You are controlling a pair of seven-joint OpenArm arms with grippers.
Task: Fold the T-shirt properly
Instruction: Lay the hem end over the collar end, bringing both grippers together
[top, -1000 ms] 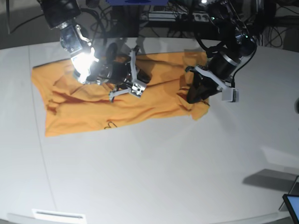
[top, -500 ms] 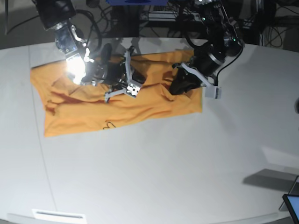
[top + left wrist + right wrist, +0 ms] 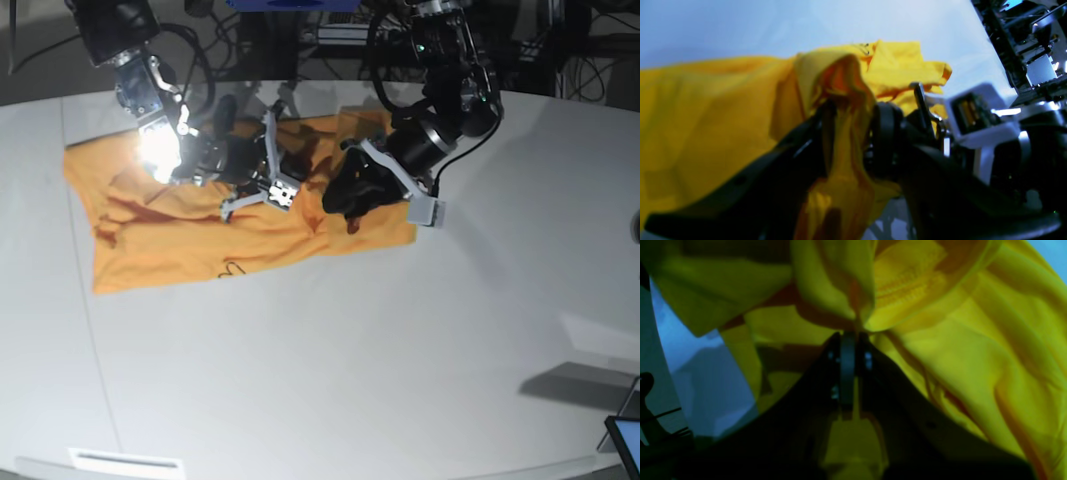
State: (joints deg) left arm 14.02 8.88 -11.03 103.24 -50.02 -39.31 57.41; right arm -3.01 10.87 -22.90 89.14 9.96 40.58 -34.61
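The orange-yellow T-shirt (image 3: pixel 170 225) lies crumpled across the back of the white table (image 3: pixel 330 370), with dark lettering near its front edge. My left gripper (image 3: pixel 338 200) is partly open on the shirt's right part and holds a raised fold over the middle; the left wrist view shows cloth (image 3: pixel 723 110) pinched in that gripper (image 3: pixel 848 133). My right gripper (image 3: pixel 298 160) is shut on a bunch of cloth near the shirt's upper middle; the right wrist view shows it (image 3: pixel 848 336) closed on a gathered fold (image 3: pixel 940 340). The two grippers are close together.
Cables and equipment (image 3: pixel 420 35) line the table's far edge. A bright wrist light (image 3: pixel 160 150) glares on the right arm. A screen corner (image 3: pixel 625 440) sits at the front right and a white label (image 3: pixel 125 462) at the front left edge.
My left gripper has carried the shirt's right side leftward toward the middle, so the shirt's right edge has drawn in. My right gripper has shifted slightly left with its cloth.
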